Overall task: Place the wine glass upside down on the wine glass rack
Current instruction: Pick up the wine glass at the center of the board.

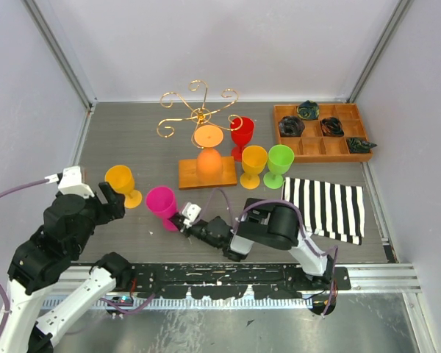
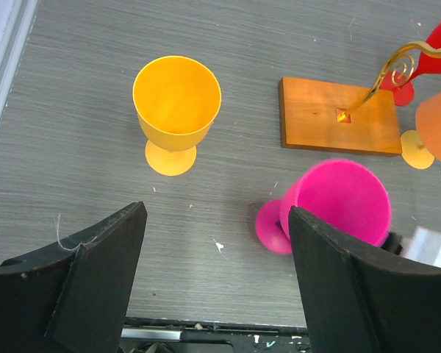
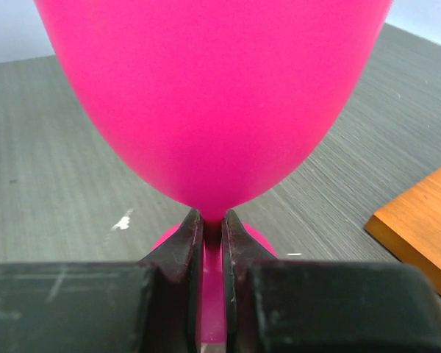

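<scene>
A pink wine glass [image 1: 162, 201] [image 2: 345, 202] [image 3: 213, 95] is being lifted upright off the grey table, near the front. My right gripper [image 1: 178, 220] [image 3: 212, 228] is shut on its thin stem, just under the bowl and above the foot. The wine glass rack [image 1: 198, 114], gold wire on a wooden base [image 1: 187, 175] [image 2: 338, 114] [image 3: 419, 220], stands behind it. An orange glass [image 1: 208, 147] hangs upside down on the rack. My left gripper [image 1: 114, 198] [image 2: 217, 272] hovers open over bare table to the left of the pink glass, holding nothing.
An orange-yellow glass [image 1: 121, 182] [image 2: 176, 99] stands at the left. Red [image 1: 242, 132], yellow [image 1: 253, 162] and green [image 1: 280, 163] glasses stand right of the rack. A compartmented wooden tray [image 1: 320, 151] sits at the back right, with a striped cloth [image 1: 327, 206] in front of it.
</scene>
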